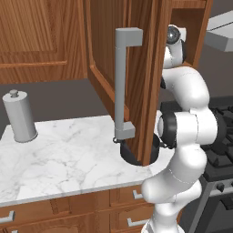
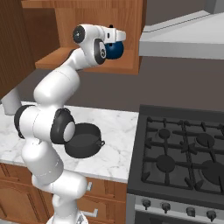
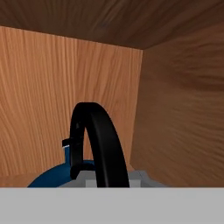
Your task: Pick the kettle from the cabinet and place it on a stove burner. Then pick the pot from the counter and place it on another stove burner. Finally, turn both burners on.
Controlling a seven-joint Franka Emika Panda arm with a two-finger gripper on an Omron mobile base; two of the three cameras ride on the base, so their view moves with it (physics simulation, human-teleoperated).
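At the bottom of the hand view, the kettle's [image 3: 57, 177] black handle arches up close to the lens, and the gripper [image 2: 117, 36] is clenched on it. In the right base view the pot [image 2: 83, 141] sits lower left on the counter [image 2: 118, 131], beside the stove [image 2: 183, 153]. Top centre, the blue kettle stands inside the open cabinet [image 2: 127, 26].

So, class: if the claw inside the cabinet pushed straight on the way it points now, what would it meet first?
The claw is already shut on the kettle by its black handle. Pushed straight on, it would probably carry the kettle into the cabinet's back wall, though the depth is hard to judge.
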